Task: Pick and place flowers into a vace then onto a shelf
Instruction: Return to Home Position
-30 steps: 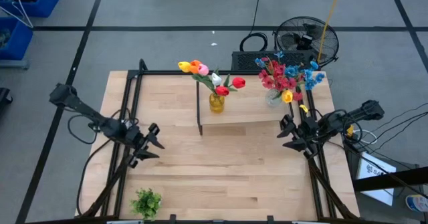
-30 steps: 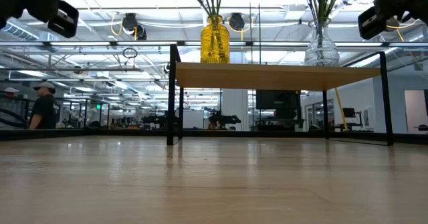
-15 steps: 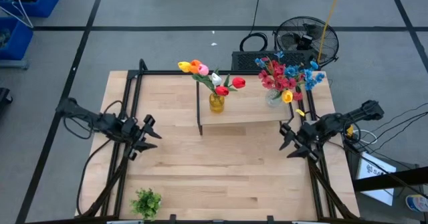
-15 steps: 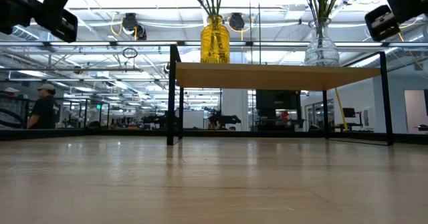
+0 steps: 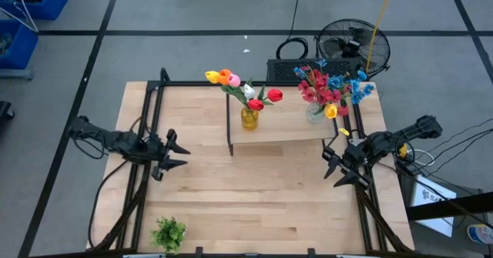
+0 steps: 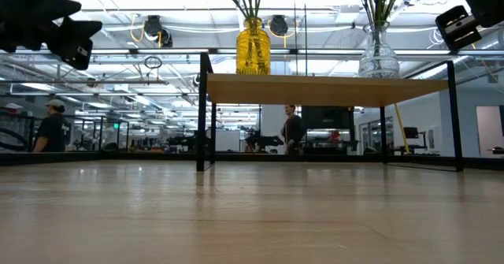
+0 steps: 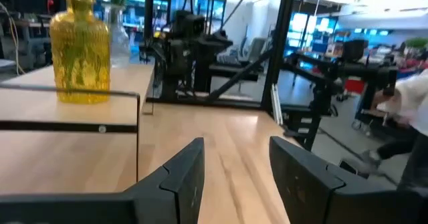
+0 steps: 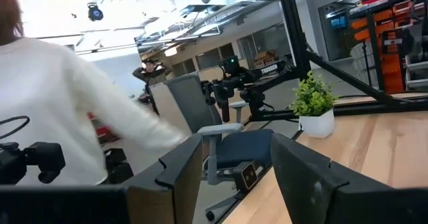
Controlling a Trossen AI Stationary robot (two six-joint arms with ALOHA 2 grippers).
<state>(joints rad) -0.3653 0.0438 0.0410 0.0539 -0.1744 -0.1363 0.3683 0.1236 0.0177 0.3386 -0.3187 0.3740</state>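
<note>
Returning both arms to rest is, I judge, all that remains. The flowers (image 5: 245,87) stand in the yellow vase (image 5: 249,118) on the shelf (image 5: 285,132) at the back of the bench (image 5: 246,200), and a second bunch fills the clear vase (image 5: 314,113) at the shelf's right end.

The left gripper (image 5: 175,152) hangs over the bench's left side, well clear of the shelf. Its fingers (image 7: 180,180) are spread with nothing between them. The right gripper (image 5: 333,166) hangs over the right side, near the shelf's right front corner. Its fingers (image 8: 179,177) are also apart and empty.

To do this well, draw each arm back toward its own side and away from the shelf. Go slowly on the right, where the shelf's leg and the drooping blooms are nearest. Avoid any sweep toward the vases, since tall stems would tip them easily. A person (image 8: 67,110) shows large in the right wrist view, which is another reason for unhurried motion.
</note>
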